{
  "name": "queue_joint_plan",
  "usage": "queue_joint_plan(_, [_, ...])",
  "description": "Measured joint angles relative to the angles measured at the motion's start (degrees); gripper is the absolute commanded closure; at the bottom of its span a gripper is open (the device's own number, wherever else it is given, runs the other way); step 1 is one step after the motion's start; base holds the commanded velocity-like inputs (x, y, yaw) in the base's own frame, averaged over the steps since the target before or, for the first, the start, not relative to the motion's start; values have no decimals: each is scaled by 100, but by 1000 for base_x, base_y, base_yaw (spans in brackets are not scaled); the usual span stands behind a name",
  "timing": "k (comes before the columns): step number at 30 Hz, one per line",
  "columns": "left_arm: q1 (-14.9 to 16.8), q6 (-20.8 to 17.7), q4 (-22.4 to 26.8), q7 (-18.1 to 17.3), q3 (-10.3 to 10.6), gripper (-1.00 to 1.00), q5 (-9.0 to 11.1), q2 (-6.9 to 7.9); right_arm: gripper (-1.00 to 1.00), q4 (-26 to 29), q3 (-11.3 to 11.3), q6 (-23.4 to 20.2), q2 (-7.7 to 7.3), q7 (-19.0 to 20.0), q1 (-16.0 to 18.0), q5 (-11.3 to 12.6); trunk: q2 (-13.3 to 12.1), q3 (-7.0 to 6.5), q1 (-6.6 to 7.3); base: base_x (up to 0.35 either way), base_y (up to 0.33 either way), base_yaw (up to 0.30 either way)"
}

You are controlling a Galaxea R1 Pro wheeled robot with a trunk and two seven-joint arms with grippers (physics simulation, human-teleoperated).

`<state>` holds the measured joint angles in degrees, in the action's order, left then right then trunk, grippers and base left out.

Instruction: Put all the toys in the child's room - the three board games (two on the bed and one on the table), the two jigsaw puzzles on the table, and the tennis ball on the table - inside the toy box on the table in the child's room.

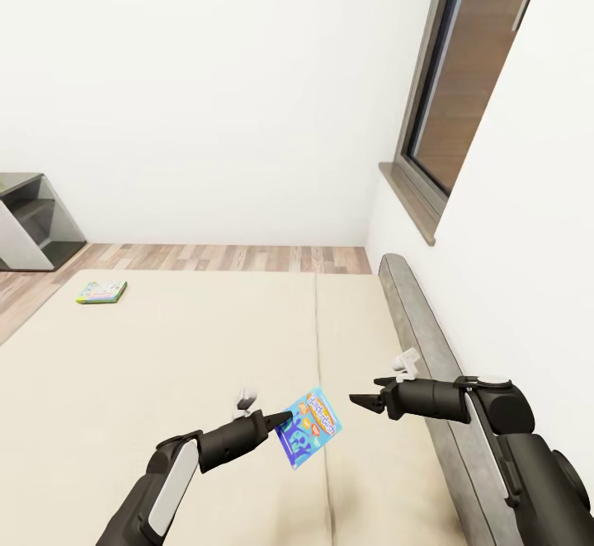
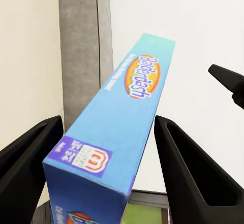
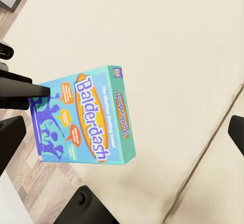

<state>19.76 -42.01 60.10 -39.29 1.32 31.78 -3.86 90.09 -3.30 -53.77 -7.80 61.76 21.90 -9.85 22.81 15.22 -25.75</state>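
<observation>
Here the blue board game (image 1: 309, 429), lettered "Balderdash", sits clamped between the fingers of the left gripper (image 1: 282, 422), lifted clear above the beige bed (image 1: 181, 348) and tilted. The right gripper (image 1: 364, 402) hangs just beyond the box's far edge, apart from it, its fingers spread and holding nothing. Well ahead of both grippers, a second board game (image 1: 101, 291), green and white, lies flat near the bed's far corner. A grey headboard (image 1: 421, 323) runs beside the right arm.

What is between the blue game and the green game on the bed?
Nothing but bare bed. In the head view, plain beige cover runs from the blue game, held by the left gripper, to the green game.
</observation>
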Motion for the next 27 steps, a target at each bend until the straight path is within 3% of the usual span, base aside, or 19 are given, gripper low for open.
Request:
queue_joint_plan(10, [-88, 11, 9, -35, -285, 100, 151, 114, -100, 16, 10, -49, 33, 1, 44, 37, 0, 0, 0, 0, 169, 0])
queue_joint_plan(27, [-114, 37, 10, -46, -358, 100, 185, 136, -100, 28, 5, -71, 40, 5, 53, 41, 0, 0, 0, 0, 80, 21])
